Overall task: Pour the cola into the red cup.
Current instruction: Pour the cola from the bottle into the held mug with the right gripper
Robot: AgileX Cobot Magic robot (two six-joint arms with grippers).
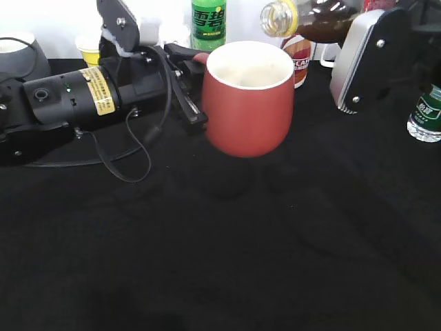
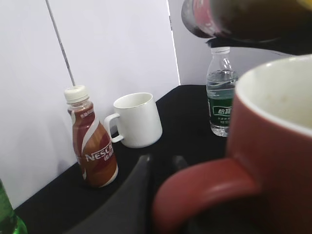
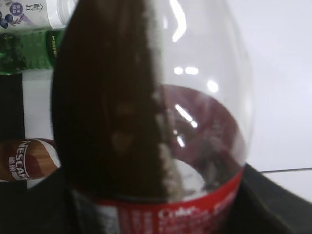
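The red cup (image 1: 247, 103) hangs well above the black table, upright, and its white inside looks empty. My left gripper (image 1: 187, 88) is shut on its loop handle (image 2: 207, 187), with one black finger (image 2: 139, 192) beside the handle. The cola bottle (image 1: 324, 21) is tipped almost level at the top right. Its yellowish mouth end (image 1: 278, 17) points left, above the cup's far rim. I see no stream. My right gripper (image 1: 362, 52) is shut on the bottle at its red label (image 3: 195, 214). Dark cola with a foamy edge (image 3: 107, 107) fills the right wrist view.
A green soda bottle (image 1: 209, 21) and a Nescafe bottle (image 2: 92, 146) stand behind the cup. A white mug (image 2: 136, 119) and a water bottle (image 2: 222, 97) stand at the back right. A yellow paper cup (image 1: 89, 48) and a grey mug (image 1: 21, 58) are at the back left.
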